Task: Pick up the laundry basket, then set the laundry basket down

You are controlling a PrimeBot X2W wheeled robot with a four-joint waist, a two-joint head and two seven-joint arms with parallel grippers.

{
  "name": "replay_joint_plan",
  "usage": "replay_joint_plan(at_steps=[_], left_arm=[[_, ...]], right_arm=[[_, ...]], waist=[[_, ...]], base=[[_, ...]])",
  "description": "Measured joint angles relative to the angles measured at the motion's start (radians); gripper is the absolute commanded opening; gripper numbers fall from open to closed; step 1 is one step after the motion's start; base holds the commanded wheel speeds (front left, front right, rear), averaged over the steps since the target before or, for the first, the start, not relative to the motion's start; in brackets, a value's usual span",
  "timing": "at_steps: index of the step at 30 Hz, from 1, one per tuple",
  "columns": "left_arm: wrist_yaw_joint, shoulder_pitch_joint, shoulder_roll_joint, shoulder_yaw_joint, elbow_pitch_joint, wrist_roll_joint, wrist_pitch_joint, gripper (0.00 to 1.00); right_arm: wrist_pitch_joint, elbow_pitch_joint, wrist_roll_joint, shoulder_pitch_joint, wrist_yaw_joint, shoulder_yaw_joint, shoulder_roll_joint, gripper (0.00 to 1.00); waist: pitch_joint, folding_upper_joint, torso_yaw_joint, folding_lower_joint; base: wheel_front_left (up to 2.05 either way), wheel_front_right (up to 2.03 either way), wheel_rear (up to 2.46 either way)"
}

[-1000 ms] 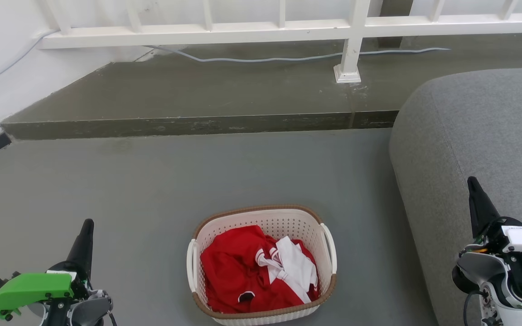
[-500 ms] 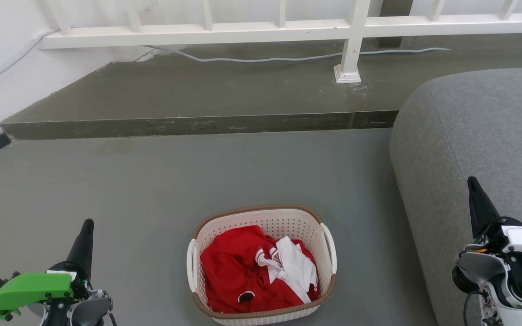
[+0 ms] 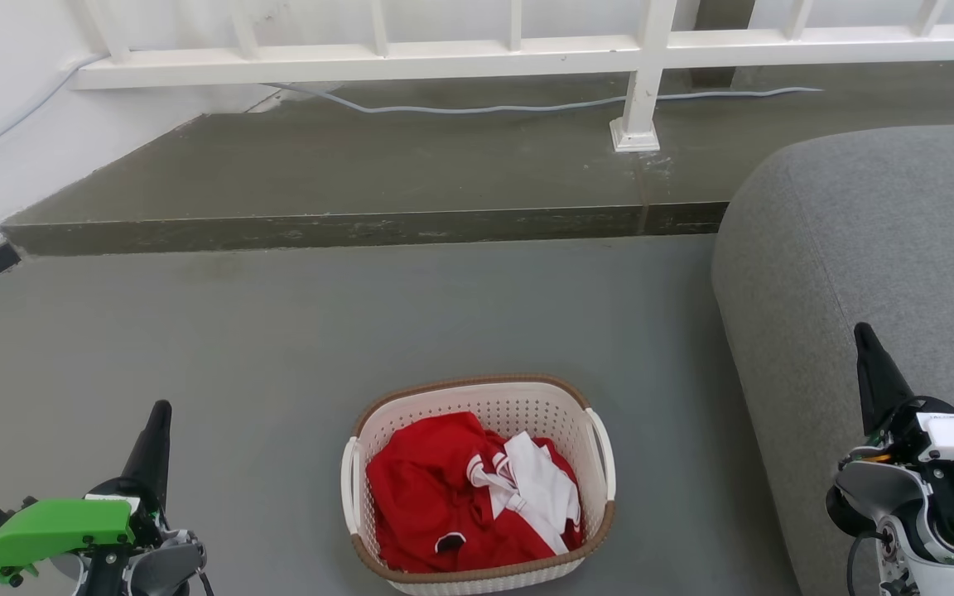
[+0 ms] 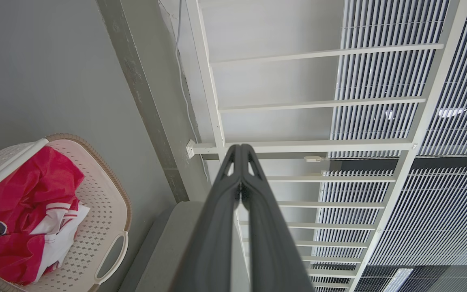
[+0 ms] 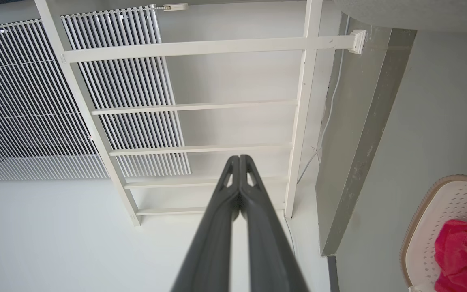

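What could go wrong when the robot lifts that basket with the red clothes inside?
1. The left claw and right claw are both shut, apart from the laundry basket; they could miss or slip off its thin white handles.
2. If one side rises first, the basket may tilt and spill the red clothes.
3. The grey sofa looks close beside the right claw, so that arm might bump it.

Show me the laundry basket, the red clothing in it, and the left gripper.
laundry basket (image 3: 477,381): head view, far brown rim.
red clothing (image 3: 419,488): head view, middle of the fabric.
left gripper (image 3: 160,410): head view, tips of its closed fingers.
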Motion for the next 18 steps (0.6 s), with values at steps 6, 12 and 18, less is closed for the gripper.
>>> replay_joint_plan(at_steps=[6, 12, 18], left_arm=[[0.0, 0.0, 0.0, 0.0, 0.0, 0.0, 0.0, 0.0], [0.0, 0.0, 0.0, 0.0, 0.0, 0.0, 0.0, 0.0], [0.0, 0.0, 0.0, 0.0, 0.0, 0.0, 0.0, 0.0]], right_arm=[[0.0, 0.0, 0.0, 0.0, 0.0, 0.0, 0.0, 0.0], [0.0, 0.0, 0.0, 0.0, 0.0, 0.0, 0.0, 0.0], [0.0, 0.0, 0.0, 0.0, 0.0, 0.0, 0.0, 0.0]], waist=[[0.0, 0.0, 0.0, 0.0], [0.0, 0.0, 0.0, 0.0], [0.0, 0.0, 0.0, 0.0]], base=[[0.0, 0.0, 0.0], [0.0, 0.0, 0.0], [0.0, 0.0, 0.0]])
